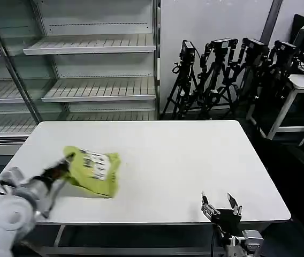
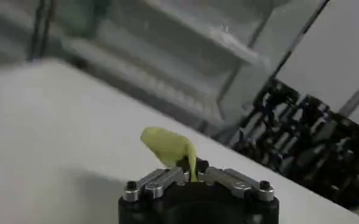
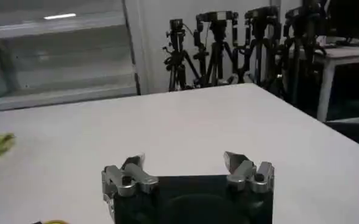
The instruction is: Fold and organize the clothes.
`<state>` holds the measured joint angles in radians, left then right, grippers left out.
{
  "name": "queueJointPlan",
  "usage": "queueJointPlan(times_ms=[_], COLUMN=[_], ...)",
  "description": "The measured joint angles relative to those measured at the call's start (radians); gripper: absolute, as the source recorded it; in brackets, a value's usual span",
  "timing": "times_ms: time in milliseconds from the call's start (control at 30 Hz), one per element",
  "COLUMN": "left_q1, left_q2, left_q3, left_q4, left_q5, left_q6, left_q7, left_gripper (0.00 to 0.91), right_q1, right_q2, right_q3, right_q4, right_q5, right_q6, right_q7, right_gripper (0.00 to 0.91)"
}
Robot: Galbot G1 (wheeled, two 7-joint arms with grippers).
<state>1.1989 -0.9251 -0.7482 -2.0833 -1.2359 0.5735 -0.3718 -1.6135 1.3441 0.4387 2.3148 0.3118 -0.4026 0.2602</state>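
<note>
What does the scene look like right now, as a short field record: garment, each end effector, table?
garment: lime yellow-green cotton T-shirt, bunched in a loose bundle, printed graphic facing up, held in the air above the table's left part
left end effector: shut on a fold of the T-shirt at the bundle's left edge
right end effector: open, holding nothing, at the table's near right edge, apart from the T-shirt
table: white rectangular table
fold status: not yet folded flat

T-shirt (image 1: 93,171): soft matt cloth, crumpled, pinched in the left gripper (image 2: 192,176). Gripper fingers (image 3: 127,179): brushed metal on black plastic. Table (image 1: 168,160): smooth matt white.
</note>
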Motion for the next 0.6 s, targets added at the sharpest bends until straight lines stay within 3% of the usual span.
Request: queueJointPlan(times_ms=[267, 600], left_q1=[0.040, 0.034], left_q2=[0.117, 0.074], left_q3=[-0.033, 0.304], left_q4=[-0.101, -0.088], left_q5=[0.166, 0.588], left_q6=[-0.001, -0.026], left_q7=[0.068, 0.137], left_gripper=[0.040, 0.040], right_q1=[0.015, 0.008], right_q2=[-0.002, 0.001], right_q3=[-0.009, 0.000], right_q4=[-0.010, -0.003], right_q5=[0.006, -0.001], right_q6=[0.002, 0.003], right_q7=[-0.001, 0.000], right_gripper=[0.907, 0.907])
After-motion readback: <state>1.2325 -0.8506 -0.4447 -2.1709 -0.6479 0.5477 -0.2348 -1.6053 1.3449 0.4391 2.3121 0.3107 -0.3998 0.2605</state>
